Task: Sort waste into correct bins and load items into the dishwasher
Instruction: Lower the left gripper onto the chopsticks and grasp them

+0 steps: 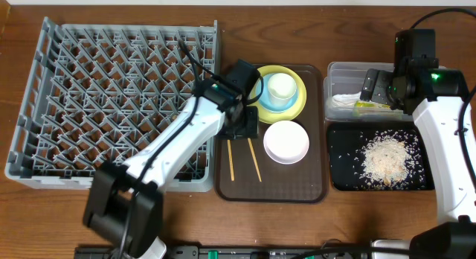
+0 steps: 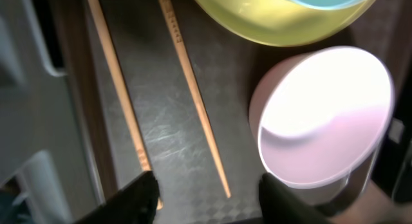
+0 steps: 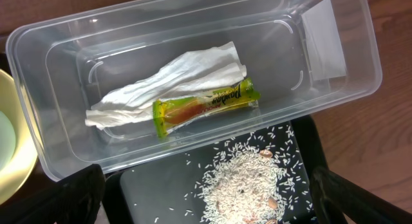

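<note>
One big grey rack (image 1: pixel 111 103) sits on the wooden bench (image 1: pixel 372 214). On the brown tray (image 1: pixel 290 181) beside it, two chopsticks (image 2: pixel 193 95) lie flat, pointing front to back. The left pincer (image 2: pixel 209 198) is open above them; the right pincer (image 3: pixel 215 192) is open above the clear tub (image 3: pixel 270 56).

Robot lab bench, dressed up as kitchen clean-up. Plain wooden table (image 1: pixel 349 28); two robot arms (image 1: pixel 178 140) based at near edge, cables (image 1: pixel 439 17) trailing. Grey dish rack (image 1: pixel 111 95) straight on tabletop, brown serving tray (image 1: pixel 271 184) of crockery (image 1: pixel 297 103) beside it, clear tub (image 1: pixel 349 69) and black tray (image 1: pixel 346 170) at far end.
</note>
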